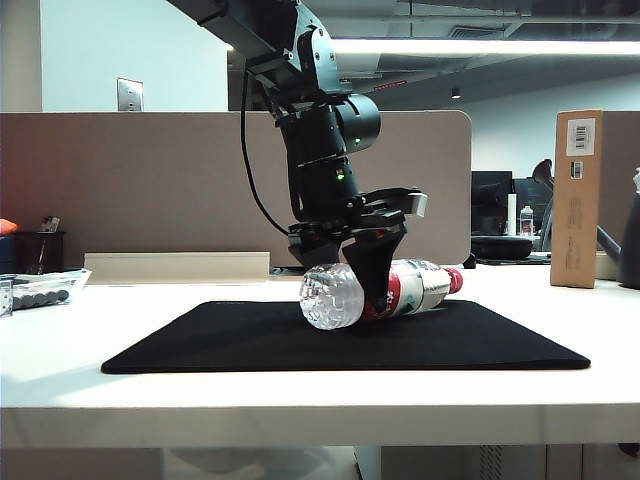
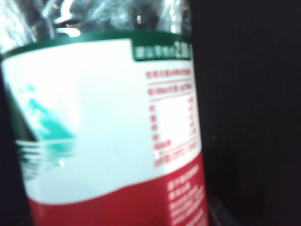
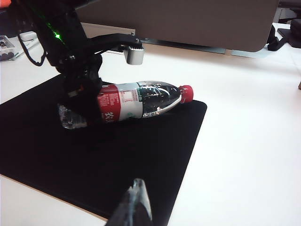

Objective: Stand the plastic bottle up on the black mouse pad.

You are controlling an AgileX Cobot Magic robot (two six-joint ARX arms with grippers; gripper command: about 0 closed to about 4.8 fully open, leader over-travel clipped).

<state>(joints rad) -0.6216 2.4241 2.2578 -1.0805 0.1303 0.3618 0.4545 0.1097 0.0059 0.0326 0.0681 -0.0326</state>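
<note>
On the table, the black mouse pad (image 1: 200,345) lies flat and matte. At its centre the plastic bottle (image 1: 400,290) lies on its side, ribbed base toward the left, red cap toward the right. The left gripper (image 1: 370,275) straddles the label, jaws wide; contact I cannot tell. Grip mid-body and squeeze gently, since thin clear plastic dents. The right gripper (image 3: 134,207) hangs apart; its jaws look together.
</note>
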